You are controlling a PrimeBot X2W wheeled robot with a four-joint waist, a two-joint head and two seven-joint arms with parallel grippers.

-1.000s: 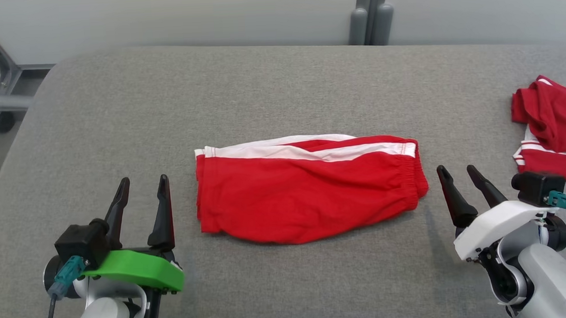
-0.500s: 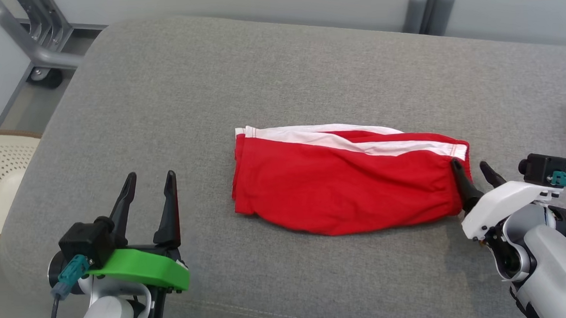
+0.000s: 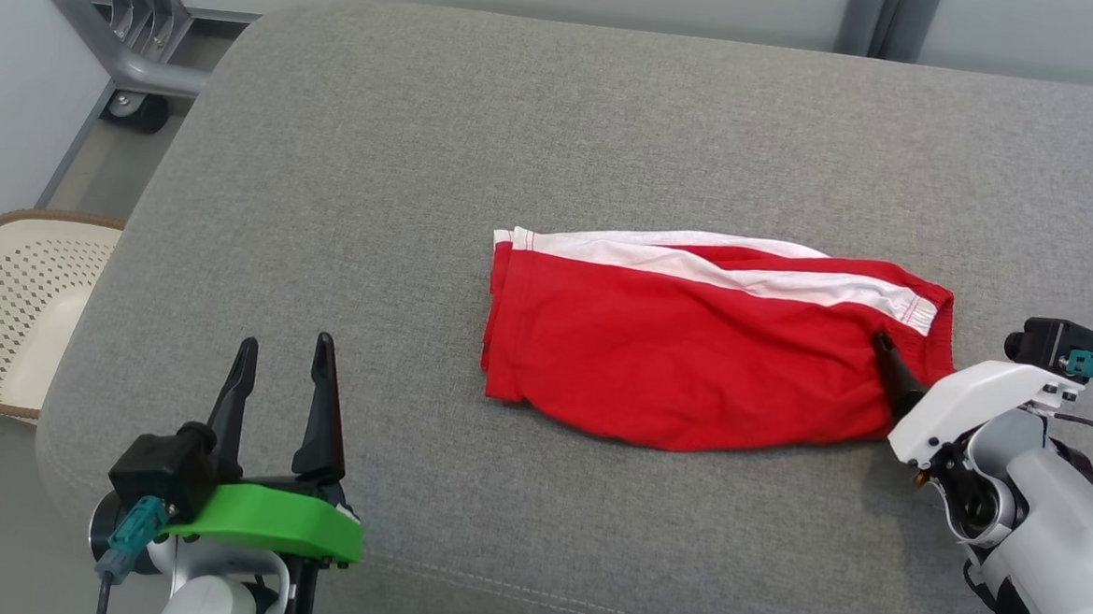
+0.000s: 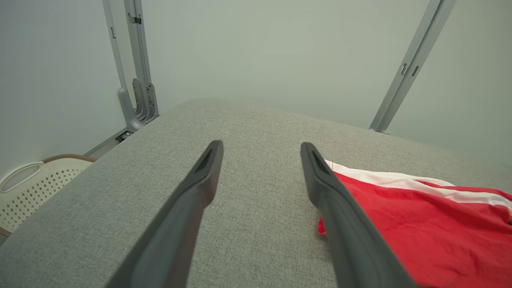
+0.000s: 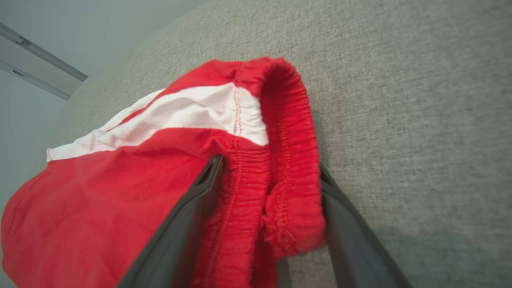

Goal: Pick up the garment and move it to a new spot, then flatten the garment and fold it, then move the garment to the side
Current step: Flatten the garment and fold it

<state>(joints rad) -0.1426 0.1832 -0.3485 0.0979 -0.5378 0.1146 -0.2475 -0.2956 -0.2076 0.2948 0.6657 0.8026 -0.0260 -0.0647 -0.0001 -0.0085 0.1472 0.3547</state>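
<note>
At the near edge of the grey cushion point(image 3: 593, 127), the left end effector point(image 3: 285, 340) is hovering with its jaws spread wide and nothing in them, well apart from the hem end of the red shorts point(image 3: 699, 364). To the right, the right end effector point(image 3: 904, 344) is also standing fully spread and is reaching into the waistband end; it is bracketing the cloth but not yet pinching it, so nothing is held. The shorts are lying flat near the middle of the cushion, apparently doubled over lengthwise, with the white stripe point(image 3: 741, 273) running along the far edge. Judging from that, the flattening and folding are looking complete, and the last step, moving the shorts aside, is only beginning: the grip is still to be closed and the carry is still to be made. In the head view one right finger is resting on the red cloth and the other is hidden. The right wrist view is making both plain, with the right end effector point(image 5: 270, 163) straddling the gathered waistband point(image 5: 296, 132), one finger on the fabric and the other on the cushion side. The left wrist view is confirming the left end effector point(image 4: 262, 145) is empty. Farther off, a pale basket point(image 3: 13, 307) is sitting on the floor beside the cushion's left end, below a grey metal frame point(image 3: 135, 48).
</note>
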